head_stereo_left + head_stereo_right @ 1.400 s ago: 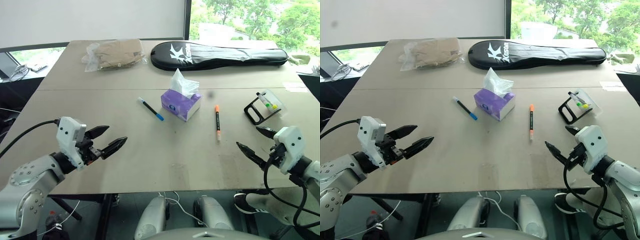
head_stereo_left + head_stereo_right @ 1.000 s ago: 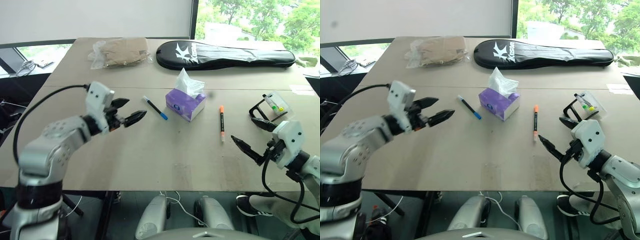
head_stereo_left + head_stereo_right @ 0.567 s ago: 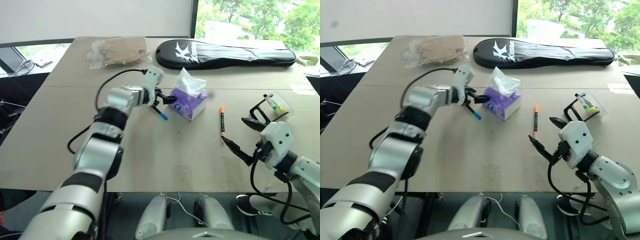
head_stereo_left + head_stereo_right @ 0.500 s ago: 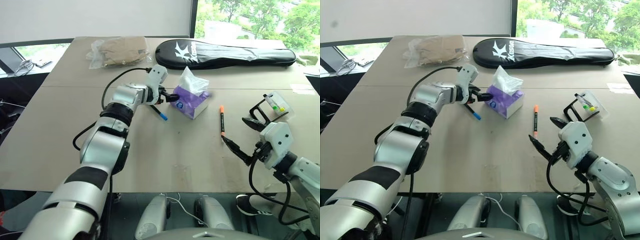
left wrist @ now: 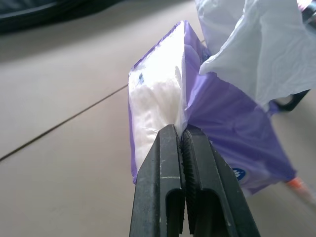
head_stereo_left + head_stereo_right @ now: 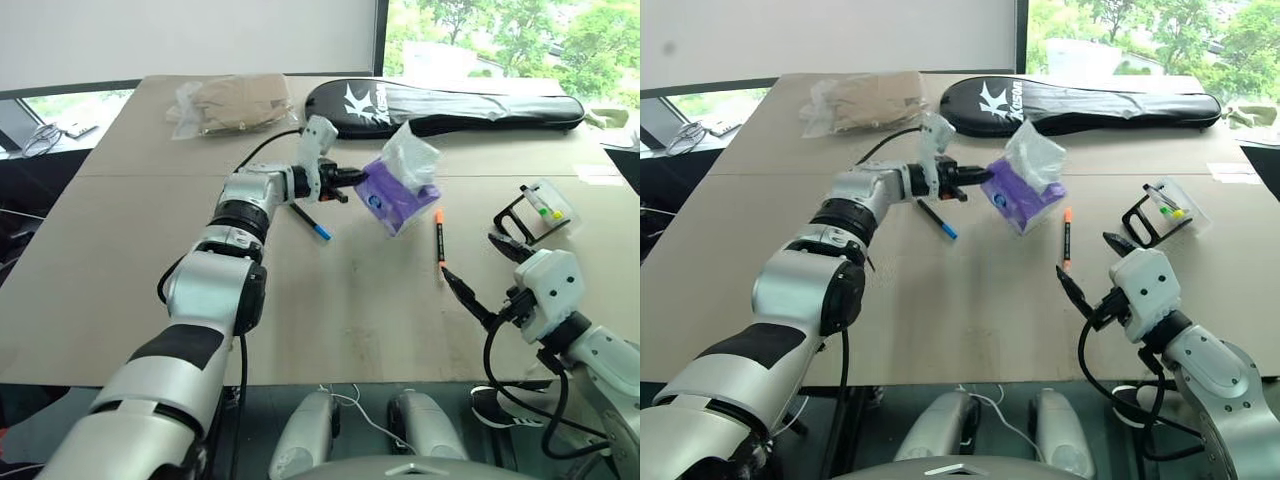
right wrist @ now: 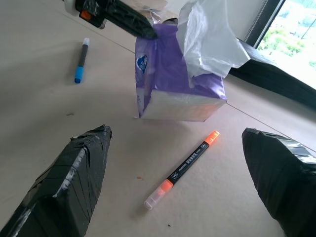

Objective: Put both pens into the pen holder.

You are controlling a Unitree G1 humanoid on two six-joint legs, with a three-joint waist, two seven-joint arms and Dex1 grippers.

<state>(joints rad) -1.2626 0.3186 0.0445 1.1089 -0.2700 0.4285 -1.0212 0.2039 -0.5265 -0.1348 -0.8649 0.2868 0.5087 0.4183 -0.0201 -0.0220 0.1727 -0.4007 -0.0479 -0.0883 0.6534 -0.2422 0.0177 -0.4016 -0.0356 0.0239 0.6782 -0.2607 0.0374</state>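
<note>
Left arm is reaching far forward, left gripper (image 6: 352, 178) pinching the tilted tissue pack (image 6: 397, 196); black pen (image 6: 309, 221) lying just below it. Right gripper (image 7: 180, 183) is hovering level, fingers apart, orange pen (image 7: 181, 168) between them, pen holder (image 6: 536, 212) just beyond

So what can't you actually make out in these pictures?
- Pen holder: contents too small in the head views beyond yellow-green bits.
- Tissue pack: in the left wrist view, loose tissue covers its far end.
- Black pen: the left gripper, shut on the pack, hides its upper end.
- Racket bag lettering: too small.
</note>
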